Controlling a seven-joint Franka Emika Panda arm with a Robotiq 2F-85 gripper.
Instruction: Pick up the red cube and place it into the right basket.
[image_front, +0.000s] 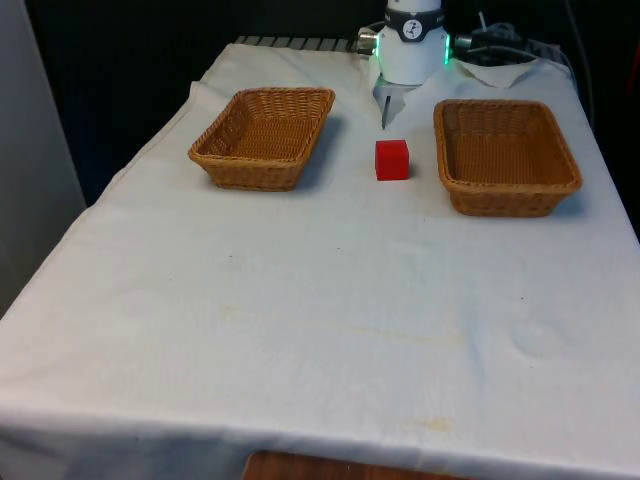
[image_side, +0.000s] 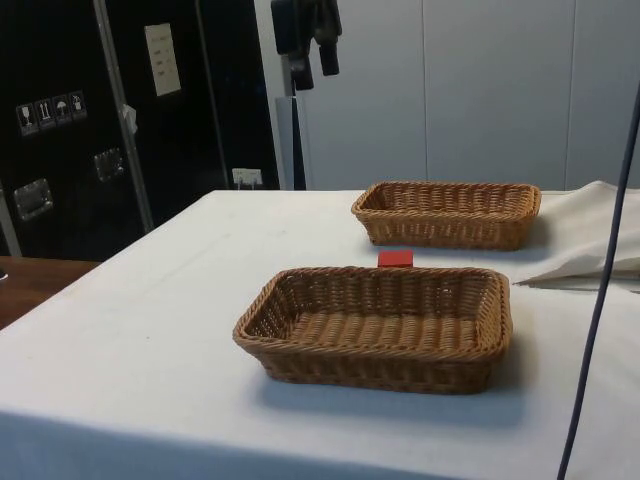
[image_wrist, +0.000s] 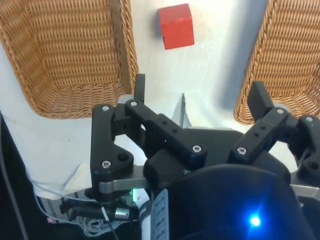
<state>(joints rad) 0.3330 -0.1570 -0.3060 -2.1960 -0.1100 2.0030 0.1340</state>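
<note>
**Gripper open above the far end, cube on the cloth between the baskets**

Gripper hangs with its two fingers spread wide and nothing between them. Out beyond the fingertips, the red cube sits on the white cloth, untouched, between two wicker baskets. On the front view's right, the right basket lies just beside the cube; it holds nothing. On the front view's left, the left basket lies somewhat farther off, also with nothing in it.
</note>
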